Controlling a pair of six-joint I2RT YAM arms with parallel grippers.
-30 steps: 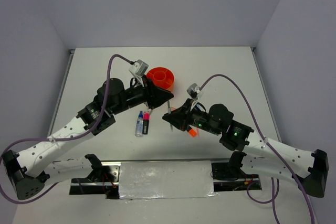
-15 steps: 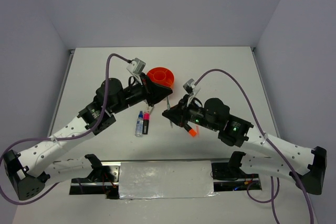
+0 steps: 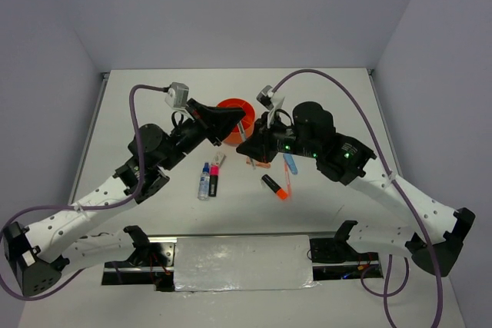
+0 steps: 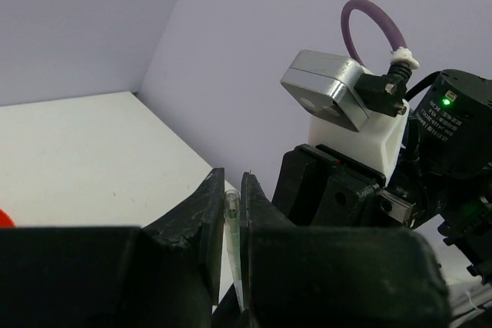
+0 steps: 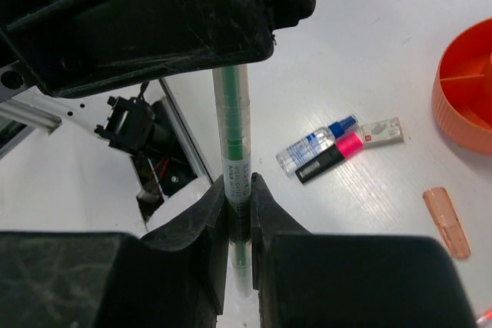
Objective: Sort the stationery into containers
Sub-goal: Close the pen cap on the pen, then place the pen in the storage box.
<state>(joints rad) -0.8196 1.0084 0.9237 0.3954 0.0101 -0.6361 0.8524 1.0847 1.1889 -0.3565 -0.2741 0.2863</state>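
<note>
A thin grey pen with a green core [image 5: 233, 136] is held at both ends. My right gripper [image 5: 240, 190] is shut on its lower part, and my left gripper [image 4: 231, 193] is shut on its upper end [image 4: 231, 224]. In the top view both grippers, left [image 3: 243, 122] and right [image 3: 247, 149], meet just in front of the round orange organiser [image 3: 231, 107]. The blue-capped bottle [image 3: 204, 180] and pink-black highlighter [image 3: 214, 179] lie side by side on the table. The orange-black highlighter [image 3: 274, 187], a light-blue piece [image 3: 290, 163] and a peach piece [image 5: 446, 222] lie below the right arm.
A small white-grey piece [image 5: 382, 132] lies next to the pink highlighter. The organiser's rim [image 5: 461, 105] shows at the right edge of the right wrist view. A metal rail with a foil-covered plate [image 3: 242, 263] runs along the near table edge between the arm bases.
Both grippers have risen and moved back towards the organiser with the pen between them. The right arm no longer covers the orange-black highlighter and the light-blue piece.
</note>
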